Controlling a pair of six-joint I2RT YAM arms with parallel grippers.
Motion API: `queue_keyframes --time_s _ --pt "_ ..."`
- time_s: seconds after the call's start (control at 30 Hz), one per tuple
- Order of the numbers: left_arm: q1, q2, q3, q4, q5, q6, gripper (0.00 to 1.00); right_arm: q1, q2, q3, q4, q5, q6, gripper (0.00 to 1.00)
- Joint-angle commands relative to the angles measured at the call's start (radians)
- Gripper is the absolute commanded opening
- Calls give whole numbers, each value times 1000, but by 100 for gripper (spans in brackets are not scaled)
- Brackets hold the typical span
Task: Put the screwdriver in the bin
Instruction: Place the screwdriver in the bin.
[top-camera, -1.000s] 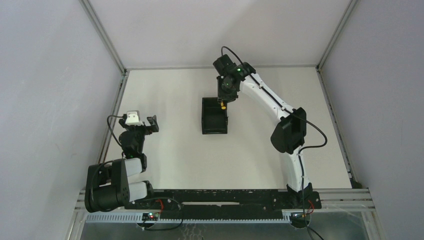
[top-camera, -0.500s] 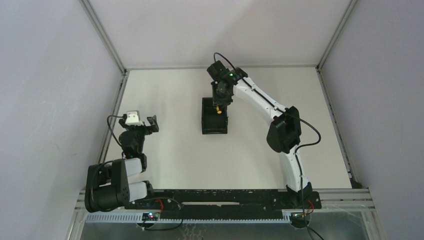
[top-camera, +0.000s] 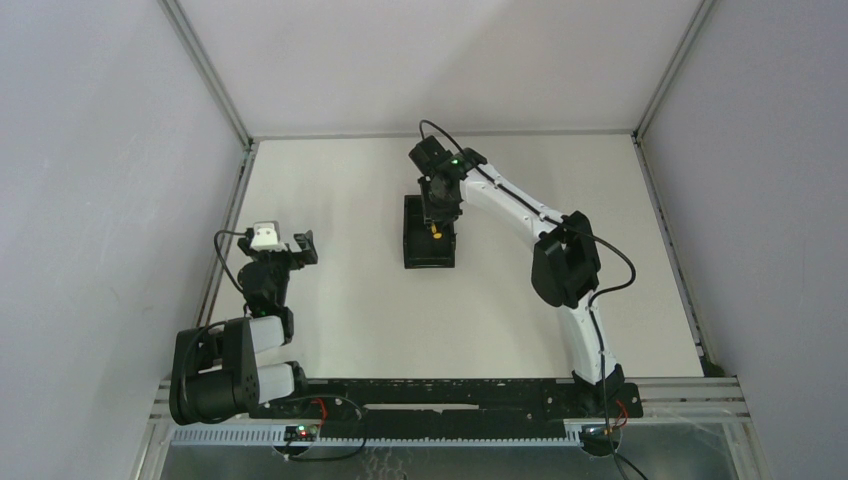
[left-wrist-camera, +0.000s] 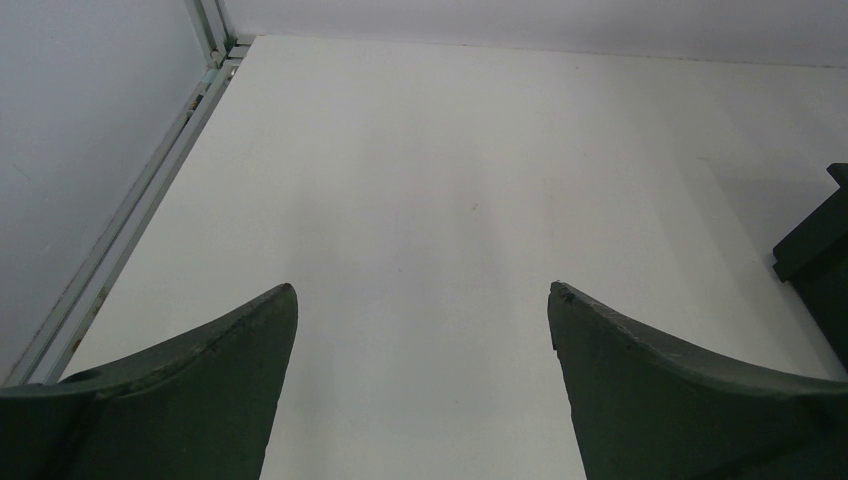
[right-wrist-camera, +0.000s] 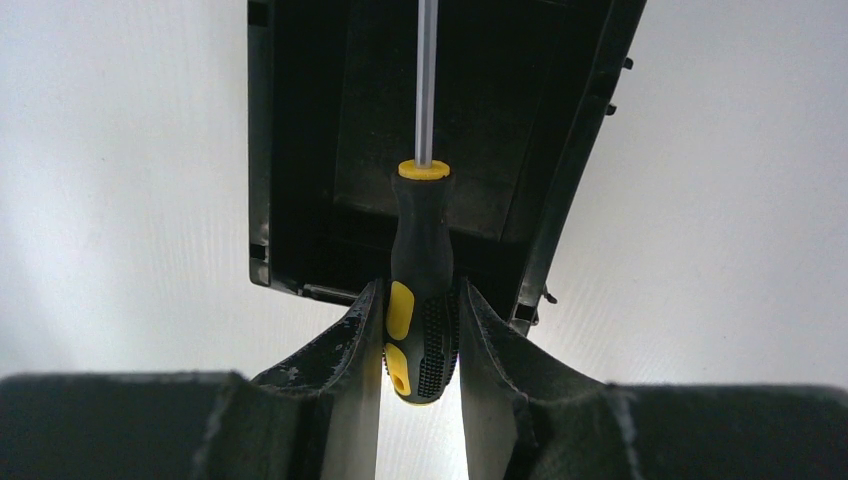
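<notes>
The screwdriver (right-wrist-camera: 421, 250) is seen with a black handle marked by yellow patches and a yellow collar, a ribbed black grip and a plain silver shaft, while the bin (right-wrist-camera: 300, 150) is shown in plain black. The fingers of the right gripper (right-wrist-camera: 420, 288) are coloured dark grey-green with pale scuffed specks, and the same dark green is found on the left gripper (left-wrist-camera: 422, 292). The table (top-camera: 340, 300) is finished in plain off-white, the right arm (top-camera: 503, 200) is covered in white with black joints, and the walls (top-camera: 100, 150) are kept pale grey.
</notes>
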Motion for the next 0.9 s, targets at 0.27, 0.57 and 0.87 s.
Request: queue_keyframes --time_s 0.27,0.57,0.87 --pt "-5 1 -18 99 0 -9 100 26 18 -82 76 3 -27 0" --pt "-4 2 -18 99 0 -9 100 40 31 -97 106 -2 -62 0" --pt "-4 2 -20 99 0 -9 100 51 41 -103 125 3 -124 0"
